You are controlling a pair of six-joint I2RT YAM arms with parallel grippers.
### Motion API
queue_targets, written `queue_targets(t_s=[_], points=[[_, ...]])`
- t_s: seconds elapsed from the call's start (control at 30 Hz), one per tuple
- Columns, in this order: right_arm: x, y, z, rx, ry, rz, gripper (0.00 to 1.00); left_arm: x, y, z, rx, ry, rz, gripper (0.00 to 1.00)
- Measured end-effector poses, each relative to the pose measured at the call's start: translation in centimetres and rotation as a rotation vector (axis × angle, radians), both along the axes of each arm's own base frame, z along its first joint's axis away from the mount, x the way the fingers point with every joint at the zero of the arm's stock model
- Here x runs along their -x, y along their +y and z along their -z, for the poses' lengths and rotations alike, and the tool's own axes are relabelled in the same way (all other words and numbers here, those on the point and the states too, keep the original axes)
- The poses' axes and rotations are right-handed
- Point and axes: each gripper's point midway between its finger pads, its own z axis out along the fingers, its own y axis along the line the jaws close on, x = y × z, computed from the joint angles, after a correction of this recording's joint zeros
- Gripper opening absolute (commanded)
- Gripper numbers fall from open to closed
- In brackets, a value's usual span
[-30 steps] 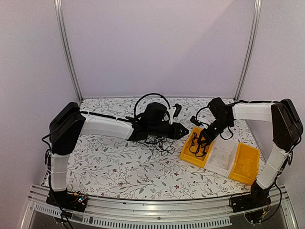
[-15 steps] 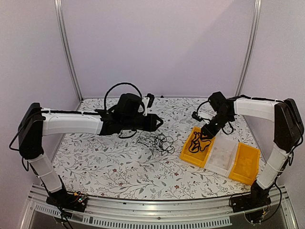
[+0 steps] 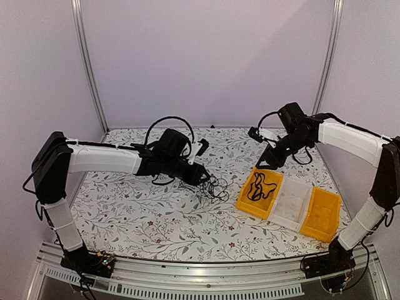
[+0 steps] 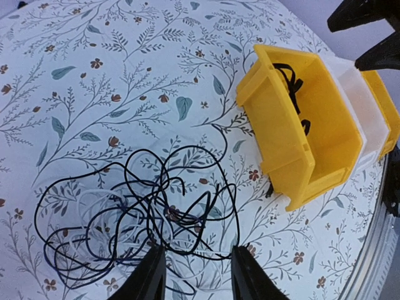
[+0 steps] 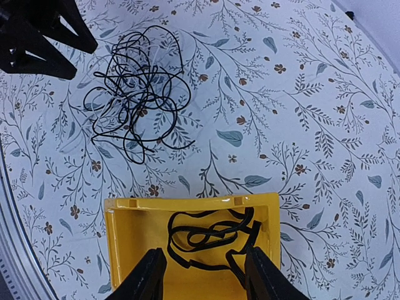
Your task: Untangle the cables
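I see a desk (image 3: 156, 219) with a cloth printed in leaves and flowers, and my two arms reaching over it from the near edge.

The cables (image 3: 209, 185) lie as one loose heap of thin black loops near the middle of the desk, with a pale white cord (image 4: 94, 206) threaded through them. The heap sits flat on the cloth, apart from the bins on its right.

The left fingers (image 3: 199, 175) hang just over the near-left side of the heap. In the left wrist view the left fingers (image 4: 153, 278) stand apart, with black loops showing in the gap between them. I cannot tell whether they touch the cords.

To the right stand three bins in a row, touching: a yellow bin (image 3: 245, 197), a clear bin (image 3: 292, 203) and a second yellow bin (image 3: 322, 215). One black cable (image 3: 261, 185) lies coiled inside the first yellow bin.

The right fingers (image 3: 267, 161) are raised above the far edge of that first bin. In the right wrist view the right fingers (image 5: 147, 278) are spread apart with nothing gripped, and the coiled cable (image 5: 209, 240) lies in the bin below them.
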Motion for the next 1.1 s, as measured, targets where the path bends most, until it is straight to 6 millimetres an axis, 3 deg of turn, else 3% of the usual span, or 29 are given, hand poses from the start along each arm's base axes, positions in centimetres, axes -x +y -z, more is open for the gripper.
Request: queue_targets(t_s=[0.1,0.23,0.47,0.6,0.77,0.87,1.0,1.1], points=[[0.2,0.7,0.7,-0.008,0.029,-0.019,0.48,-0.4,-1.1,1.1,-0.016,0.008,0.041,0.28],[0.3,1.0,0.9,-0.019,0.041,-0.028,0.48,-1.0,-2.1,2.3,-0.042,0.015,0.073,0.02],[0.8,1.9,0.3,-0.076,0.06,-0.059,0.53,-1.0,-2.9,0.6,-0.011,-0.009,0.109,0.0],[0.9,3.4,-1.3,-0.17,0.064,-0.096,0.55,0.0,-2.2,-3.5,0.05,-0.066,0.126,0.0],[-0.7,7.1,-5.1,-0.293,0.03,-0.158,0.55,1.3,-1.0,-11.8,0.174,-0.2,0.137,0.0],[-1.3,9.8,-5.6,-0.337,0.034,-0.201,0.56,1.9,-0.1,-16.1,0.239,-0.277,0.131,0.0],[-1.2,12.5,-5.8,-0.377,0.07,-0.252,0.59,2.1,0.5,-18.5,0.265,-0.321,0.114,0.0],[-1.1,13.9,-7.2,-0.418,0.069,-0.286,0.62,1.9,0.6,-19.2,0.269,-0.335,0.1,0.0]])
